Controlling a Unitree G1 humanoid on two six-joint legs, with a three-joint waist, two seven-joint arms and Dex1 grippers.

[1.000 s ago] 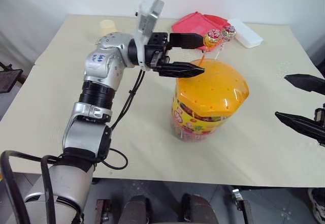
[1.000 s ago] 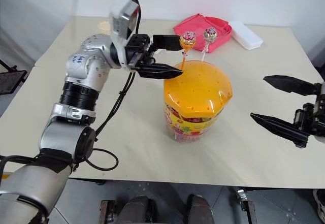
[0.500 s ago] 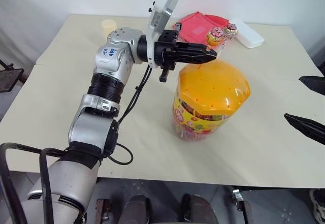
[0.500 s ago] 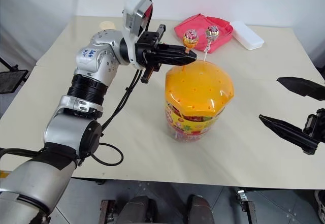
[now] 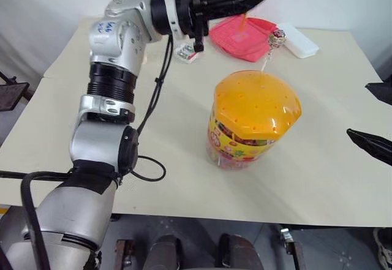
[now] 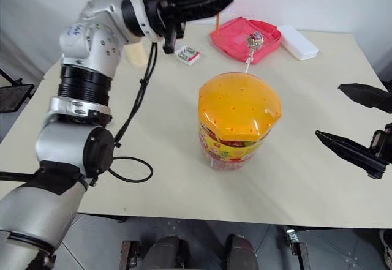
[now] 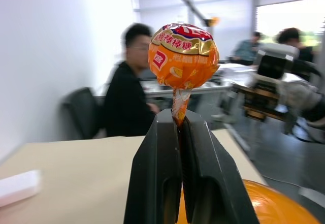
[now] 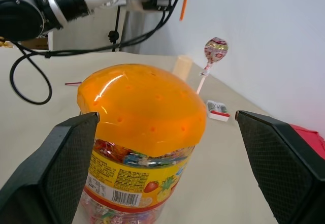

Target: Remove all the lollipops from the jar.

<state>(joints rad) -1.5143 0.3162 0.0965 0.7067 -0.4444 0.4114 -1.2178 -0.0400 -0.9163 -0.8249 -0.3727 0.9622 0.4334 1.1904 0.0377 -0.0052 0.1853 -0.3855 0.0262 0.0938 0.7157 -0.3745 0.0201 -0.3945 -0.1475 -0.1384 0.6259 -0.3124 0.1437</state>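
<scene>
One lollipop (image 7: 183, 56), orange-wrapped on an orange stick, sits clenched in the left gripper (image 7: 180, 125); another (image 6: 254, 39) stands in the orange-lidded jar (image 6: 240, 108). Right gripper (image 8: 162, 148) gapes.

two lollipops (image 7: 183, 56) (image 6: 255, 39) — one jar (image 6: 239, 120), one pink pouch (image 6: 245, 37), one white box (image 6: 299, 41)

You're working at a pale beige table (image 5: 184, 160) set against a plain white wall (image 5: 318, 0), with grey tiled floor (image 6: 184, 239) below its near edge. Through the left wrist view, you see an office behind: a seated person (image 7: 129, 92) on a dark chair (image 7: 84, 115), desks, and bright windows (image 7: 289, 16).
</scene>
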